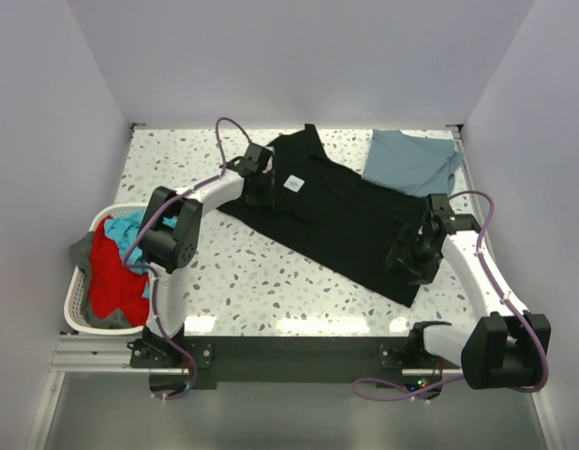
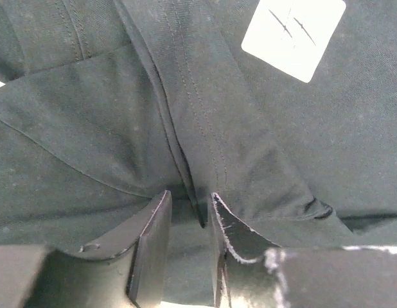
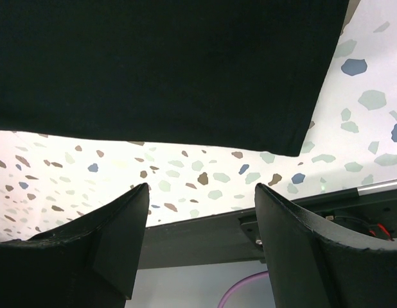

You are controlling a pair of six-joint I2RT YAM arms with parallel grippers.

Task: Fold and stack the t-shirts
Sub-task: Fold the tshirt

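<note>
Terrazzo bench (image 1: pixel 261 272), enclosed by white walls (image 1: pixel 271 56): black t-shirt (image 1: pixel 336 211) is under parted left claw (image 2: pixel 191 196); right claw (image 3: pixel 202 189) is held open.

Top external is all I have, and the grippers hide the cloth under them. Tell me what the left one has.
Observer: The left gripper has its jaws partly open and empty over a raised fold of the black tee, just below the white label.
Operator: Now report the right.
Observer: The right gripper is wide open with nothing in it. The tee lies beyond its tips, and only bare table shows between them.
</note>
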